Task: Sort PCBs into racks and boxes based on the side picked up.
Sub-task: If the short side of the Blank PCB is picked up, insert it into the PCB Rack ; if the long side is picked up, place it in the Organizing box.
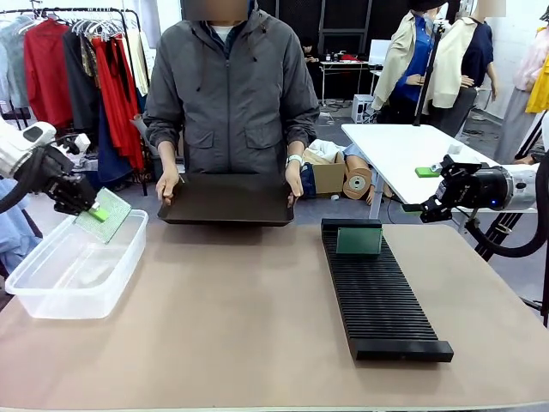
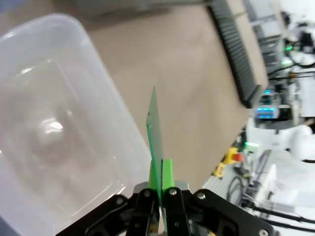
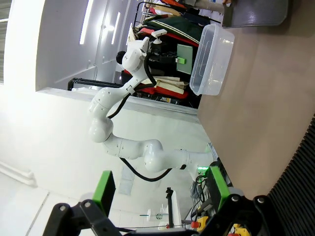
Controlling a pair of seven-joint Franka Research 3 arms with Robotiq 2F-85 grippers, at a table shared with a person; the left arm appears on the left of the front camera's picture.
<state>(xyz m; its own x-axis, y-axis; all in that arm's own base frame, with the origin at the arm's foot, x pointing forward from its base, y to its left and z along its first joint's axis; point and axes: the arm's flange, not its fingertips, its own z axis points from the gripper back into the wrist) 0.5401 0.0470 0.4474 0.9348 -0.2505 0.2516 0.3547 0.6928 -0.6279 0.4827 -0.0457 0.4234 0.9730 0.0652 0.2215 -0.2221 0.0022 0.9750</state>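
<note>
Table (image 1: 257,326) | left claw (image 1: 96,212) clamps PCB (image 1: 105,215) edge-on | right claw (image 1: 419,209) gaping, partly cropped

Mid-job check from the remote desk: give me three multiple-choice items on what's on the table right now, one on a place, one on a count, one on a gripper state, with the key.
1. Where is the PCB that the left gripper holds?
A. Above the far end of the clear tub
B. Lying on the person's tray
C. Flat on the bare table

2. How many boards stand in the black rack?
A. None
B. One
C. Four

3. How does the right gripper stand?
A. Shut on a board
B. Open and empty
C. Shut on the rack

Key: 1 A, the front view shows the board over the tub's far rim. 2 B, a single board stands at the rack's far end. 3 B, the right wrist view shows its green pads wide apart with nothing between.
</note>
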